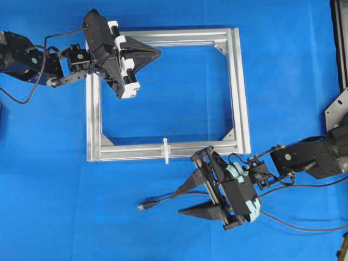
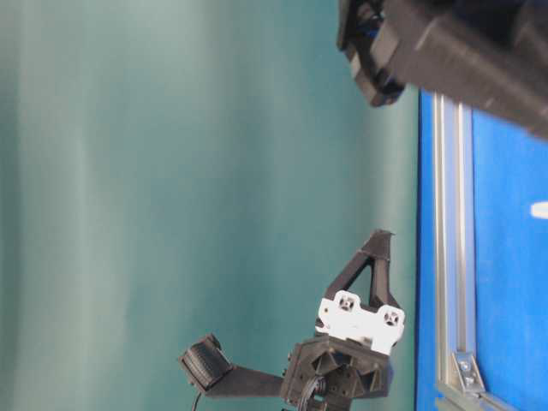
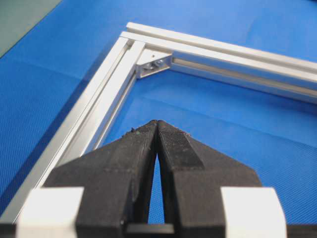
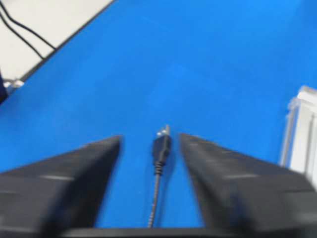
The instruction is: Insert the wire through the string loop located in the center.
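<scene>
Inspecting scene: we find a square silver aluminium frame (image 1: 239,92) lying flat on the blue bench (image 1: 293,65).
Wire: we see the long thin black flexible cable (image 1: 163,201) on the bench below the frame's lower rail, its small metal-tipped plug (image 1: 142,206) pointing left in the overhead view.
String loop: the small white upright loop (image 1: 165,150) stands at the middle of the lower rail, above the plug and apart from it.
Right gripper (image 1: 197,200): jaws released and straddling the cable; in the right wrist view the plug (image 4: 162,144) lies between them, untouched as far as we can tell.
Left gripper (image 1: 157,53): jaws clenched on nothing, hovering over the frame's upper left corner (image 3: 148,59), well away from the loop.
Step in hand: we judge it to be the pickup of the wire.
Recommendation: we advise closing just behind the plug, leaving a short stiff length ahead of the jaws so the tip stays aimable.
Risk: a grip further back may let the plug droop and miss the loop.
</scene>
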